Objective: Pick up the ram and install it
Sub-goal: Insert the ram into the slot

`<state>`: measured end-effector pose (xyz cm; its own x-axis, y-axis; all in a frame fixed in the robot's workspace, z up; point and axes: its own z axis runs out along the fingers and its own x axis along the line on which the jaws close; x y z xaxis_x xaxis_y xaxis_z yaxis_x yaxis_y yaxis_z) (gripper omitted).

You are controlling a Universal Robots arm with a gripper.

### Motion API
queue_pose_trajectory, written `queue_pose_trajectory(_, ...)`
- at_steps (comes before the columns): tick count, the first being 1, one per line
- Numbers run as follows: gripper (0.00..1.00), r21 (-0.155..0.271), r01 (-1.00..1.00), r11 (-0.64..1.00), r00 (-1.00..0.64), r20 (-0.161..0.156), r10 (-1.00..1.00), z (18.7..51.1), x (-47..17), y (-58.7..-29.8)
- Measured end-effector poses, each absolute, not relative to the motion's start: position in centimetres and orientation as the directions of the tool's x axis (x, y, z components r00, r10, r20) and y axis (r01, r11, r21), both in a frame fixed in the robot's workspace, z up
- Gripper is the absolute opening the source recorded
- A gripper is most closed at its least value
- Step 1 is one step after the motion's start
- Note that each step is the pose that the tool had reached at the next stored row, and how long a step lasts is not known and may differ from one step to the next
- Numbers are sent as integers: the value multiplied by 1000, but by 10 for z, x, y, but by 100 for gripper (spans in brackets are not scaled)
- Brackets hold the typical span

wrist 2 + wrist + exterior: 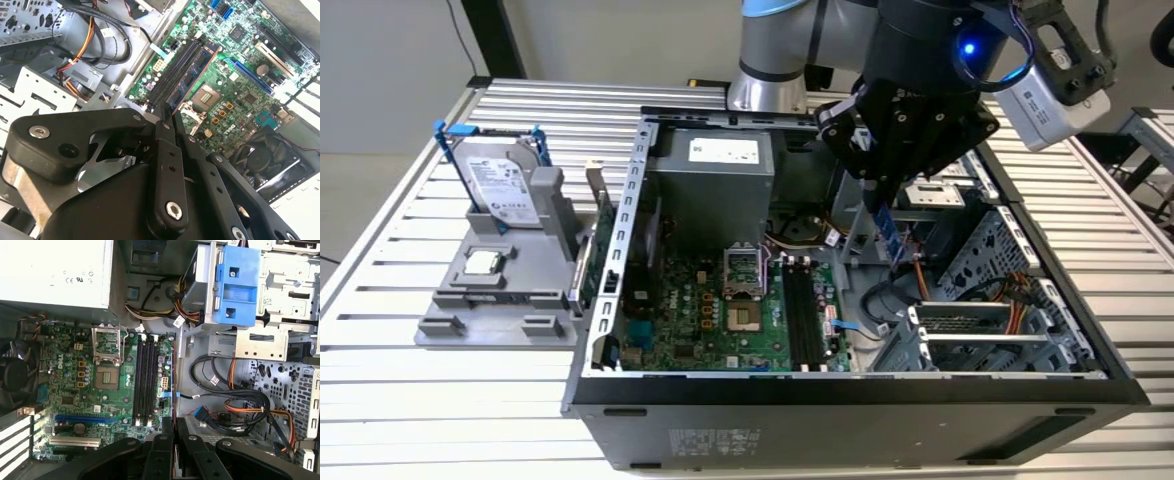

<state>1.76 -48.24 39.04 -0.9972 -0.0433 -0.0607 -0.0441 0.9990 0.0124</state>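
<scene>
one ram [194,75] hangs on edge, pinched in the gripper [166,114] with its fingers closed on it, above and just beside the black memory slots [144,382], its length parallel to them, seemingly to line up with them

A silver-grey arm [771,85] with a glowing blue ring [977,47] carries a matte black gripper [885,195] dotted with silver screws [173,210].
</scene>
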Motion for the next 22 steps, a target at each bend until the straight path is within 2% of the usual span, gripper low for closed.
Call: queue_pose_trajectory(22,0,12,164,986,-984,-61,165,390,18,-482)
